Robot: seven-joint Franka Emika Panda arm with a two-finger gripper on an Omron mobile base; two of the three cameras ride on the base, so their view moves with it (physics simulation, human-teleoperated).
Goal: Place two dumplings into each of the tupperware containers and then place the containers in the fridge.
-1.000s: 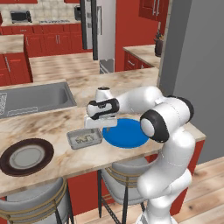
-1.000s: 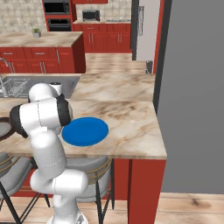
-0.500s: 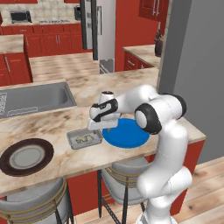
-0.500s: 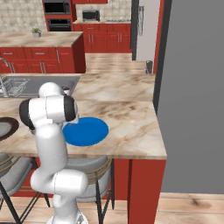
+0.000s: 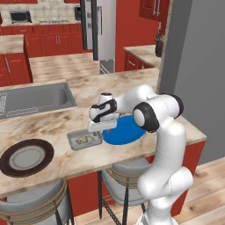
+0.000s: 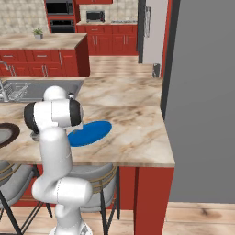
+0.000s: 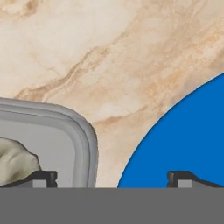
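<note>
One dumpling (image 7: 15, 164) beside left fingertip of open gripper (image 7: 111, 177).

Beige-and-cream marbled stone countertop (image 5: 52, 125), tan veins running through it, brown along the edge. Flat round plate (image 5: 125, 130), solid bright blue, no pattern. Shallow rectangular translucent grey plastic container (image 5: 85, 139) with a paler rounded rim; inside, crinkled pale beige-tan dumpling lumps (image 7: 15, 162). Round dark-brown plate (image 5: 25, 157) with a grey centre. Sunken metal sink (image 5: 33, 99), dull grey. Cabinets (image 6: 41, 62) deep red. Tall fridge (image 5: 105, 33) grey metallic. Wall (image 6: 202, 92) plain flat grey. Floor (image 5: 206, 206) light wood planks.
</note>
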